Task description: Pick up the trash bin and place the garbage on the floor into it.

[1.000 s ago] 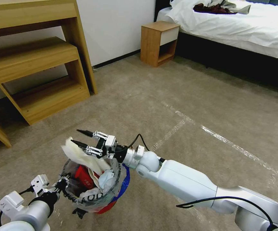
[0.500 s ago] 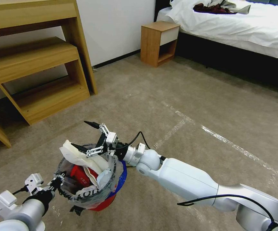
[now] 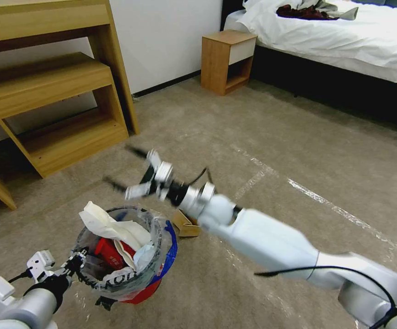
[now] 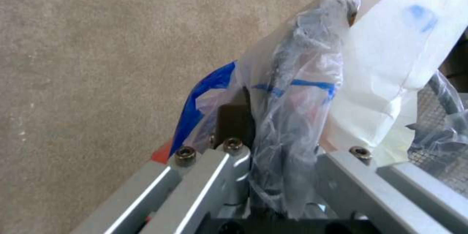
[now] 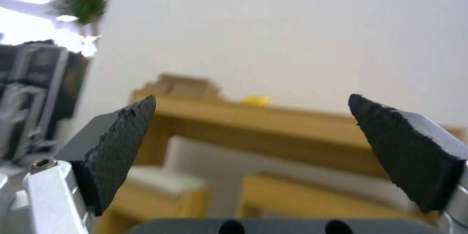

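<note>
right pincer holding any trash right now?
No. In the right wrist view the right pincer is wide open, with just the wooden furniture and wall showing between its black pads.

Inventory, counted from my head and wrist cameras.

Claws: two. My left claw (image 3: 77, 265) is clamped on the rim of the bin; my right claw (image 3: 123, 169) hangs in the air above the floor with its fingertips (image 5: 122, 142) wide apart.

Trash bin (image 3: 130, 274): one, red, lined with one clear bag (image 4: 292, 91) with blue handles.

Garbage in the bin: one large white paper (image 3: 111, 224), one pale-blue crumple (image 3: 143, 256), at least one red wrapper (image 3: 107, 249); the rest I cannot count.

Garbage on the floor (image 3: 299, 151): one brown cardboard scrap (image 3: 185, 224).

Furniture: one desk, two benches, one nightstand (image 3: 228, 59), one bed (image 3: 345, 41).
</note>
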Robot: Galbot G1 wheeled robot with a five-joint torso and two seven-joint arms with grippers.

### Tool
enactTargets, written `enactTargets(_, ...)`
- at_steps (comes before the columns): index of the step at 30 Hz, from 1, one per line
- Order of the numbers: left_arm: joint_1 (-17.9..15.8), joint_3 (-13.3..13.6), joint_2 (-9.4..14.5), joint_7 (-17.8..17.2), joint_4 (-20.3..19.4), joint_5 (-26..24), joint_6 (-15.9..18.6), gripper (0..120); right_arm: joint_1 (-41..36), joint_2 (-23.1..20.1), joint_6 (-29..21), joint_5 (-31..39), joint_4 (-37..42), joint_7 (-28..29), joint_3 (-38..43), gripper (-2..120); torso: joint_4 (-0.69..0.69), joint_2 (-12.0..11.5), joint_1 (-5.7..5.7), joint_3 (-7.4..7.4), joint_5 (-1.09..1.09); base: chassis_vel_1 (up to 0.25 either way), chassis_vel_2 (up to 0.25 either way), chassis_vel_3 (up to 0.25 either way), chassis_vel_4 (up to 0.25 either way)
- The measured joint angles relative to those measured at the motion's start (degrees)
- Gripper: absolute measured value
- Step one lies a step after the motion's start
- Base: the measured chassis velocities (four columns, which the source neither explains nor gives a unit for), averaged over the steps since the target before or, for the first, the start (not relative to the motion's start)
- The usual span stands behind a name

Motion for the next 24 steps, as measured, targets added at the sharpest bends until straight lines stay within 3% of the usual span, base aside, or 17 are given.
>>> enactTargets(9, 1.76, -2.38, -0.19, -0.66, -1.06, -1.88, 0.16, 0, 0.66, -2.72, -3.33, 4.35, 4.45, 4.5, 11.42, 100, 0.01, 0.0, 0.0, 0.0, 0.0, 0.0, 0.0, 0.0, 0.0)
enactTargets(15, 2.27, -4.86, -0.08, -1.21, -1.77, -4.15, 0.38, 0, -3.45, -5.27, -9.02, 2.42, 5.14, 11.51, 17.11, 100, -0.01, 0.0, 0.0, 0.0, 0.01, 0.0, 0.0, 0.0, 0.0)
enactTargets(24, 3.04, -7.4, -0.44, -1.51, -2.33, -6.09, 0.74, 0, -9.98, -5.96, -11.22, -3.01, -0.85, 15.17, 22.54, 100, -0.01, 0.0, 0.0, 0.0, 0.0, 0.0, 0.0, 0.0, 0.0)
